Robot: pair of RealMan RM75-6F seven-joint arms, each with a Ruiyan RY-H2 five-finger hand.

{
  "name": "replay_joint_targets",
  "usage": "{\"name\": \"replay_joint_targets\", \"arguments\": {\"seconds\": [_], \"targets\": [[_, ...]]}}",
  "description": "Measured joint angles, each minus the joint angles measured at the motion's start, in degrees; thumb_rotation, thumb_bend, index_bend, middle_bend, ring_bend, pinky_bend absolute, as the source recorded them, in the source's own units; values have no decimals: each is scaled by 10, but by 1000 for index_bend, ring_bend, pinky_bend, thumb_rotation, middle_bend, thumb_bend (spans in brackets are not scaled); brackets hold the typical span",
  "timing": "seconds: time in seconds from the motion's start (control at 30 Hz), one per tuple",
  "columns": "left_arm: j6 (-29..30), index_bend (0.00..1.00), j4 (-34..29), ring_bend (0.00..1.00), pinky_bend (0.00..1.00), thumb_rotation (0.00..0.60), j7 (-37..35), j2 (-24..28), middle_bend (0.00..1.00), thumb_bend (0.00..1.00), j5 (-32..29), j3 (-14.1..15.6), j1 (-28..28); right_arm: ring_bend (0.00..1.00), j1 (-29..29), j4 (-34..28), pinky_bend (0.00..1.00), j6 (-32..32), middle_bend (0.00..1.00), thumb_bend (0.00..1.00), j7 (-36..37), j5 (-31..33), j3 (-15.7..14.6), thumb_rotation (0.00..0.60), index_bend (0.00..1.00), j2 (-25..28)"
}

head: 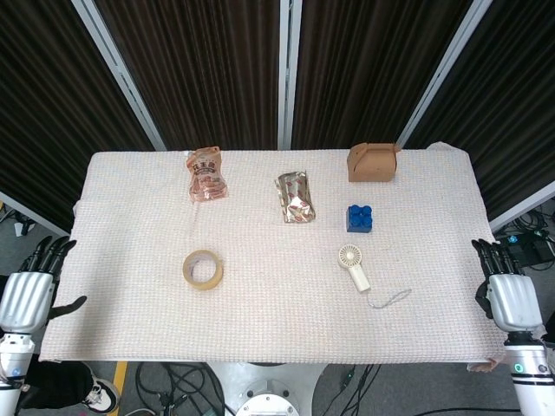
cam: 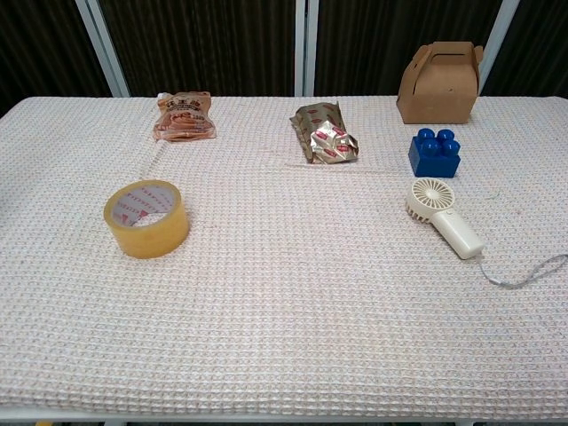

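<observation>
I see my left hand off the near left corner of the table, palm down, fingers spread apart and pointing away from me, thumb out to the side, holding nothing. My right hand sits off the near right edge in the mirror pose, but fingers partly closed and empty, just beside the cloth's border. Neither hand shows in the chest view.

Nearest my left hand is the roll of tape, lying flat on the cloth with its hole facing up, well apart from the fingers. It is a yellowish translucent ring with red print on the inner core, seen clearly in the chest view.

Nearest my right hand is the small handheld fan, cream white, lying on its side with the round grille toward the far edge and the handle angled toward me. A thin grey wrist cord trails from the handle toward my right side.

Just beyond the fan stands a blue building block with studs up. Behind that, near the far edge, is a brown cardboard carry box. A crumpled silver-and-red snack packet lies mid-table, and an orange snack bag lies toward the far left.
</observation>
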Motion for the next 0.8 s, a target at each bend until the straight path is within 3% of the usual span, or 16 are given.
{"name": "replay_joint_targets", "arguments": {"seconds": [0.1,0.17,0.8], "targets": [[1,120,0,30,247,600,0,2,83,0,0,0,0,737,7,4,698,-1,813,1000,-14,-17,-6,600,18,-10],[3,120,0,30,247,600,-3,4,83,0,-2,-1,1,780,11,5,711,-7,873,1000,-28,-22,-11,600,40,-15],[-3,120,9,31,247,600,-12,-1,83,0,-4,1,0,801,80,-84,712,-152,914,1000,-191,-1,-38,600,77,-48]]}}
